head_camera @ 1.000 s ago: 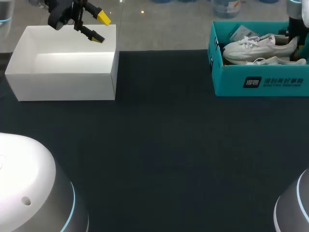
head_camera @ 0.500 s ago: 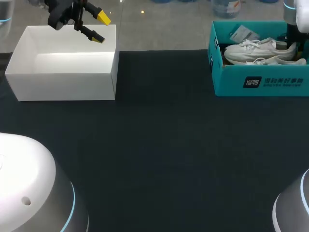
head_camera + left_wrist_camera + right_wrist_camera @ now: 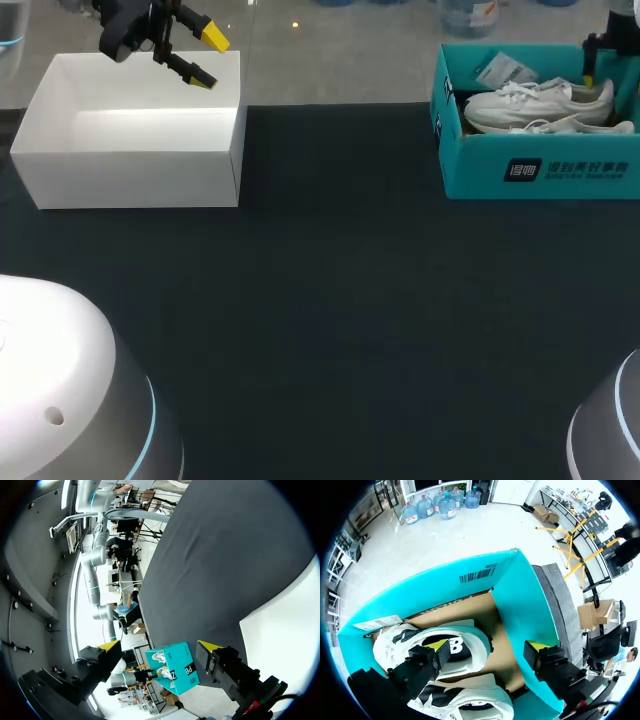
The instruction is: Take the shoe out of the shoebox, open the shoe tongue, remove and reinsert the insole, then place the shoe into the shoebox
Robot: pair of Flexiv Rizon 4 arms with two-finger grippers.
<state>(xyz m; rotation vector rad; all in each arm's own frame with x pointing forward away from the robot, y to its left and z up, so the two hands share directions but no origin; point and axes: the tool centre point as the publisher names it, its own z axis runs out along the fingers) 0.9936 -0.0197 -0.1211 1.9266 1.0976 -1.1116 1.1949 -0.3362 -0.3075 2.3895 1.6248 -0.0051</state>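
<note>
White-grey arms [image 3: 60, 370], cyan light rings [image 3: 150, 420], black left hand [image 3: 208, 58], yellow fingertips [image 3: 215, 38]

The shoebox [image 3: 520, 170] ran off the head view's right edge, and its front wall hid the lower side of the nearer shoe [image 3: 580, 127]. My right arm [image 3: 622, 15] was mostly outside that picture (only a dark bit showed over the box). In the right wrist view one finger [image 3: 422, 665] of the right gripper [image 3: 487, 646] covered part of the farther shoe [image 3: 470, 655].
</note>
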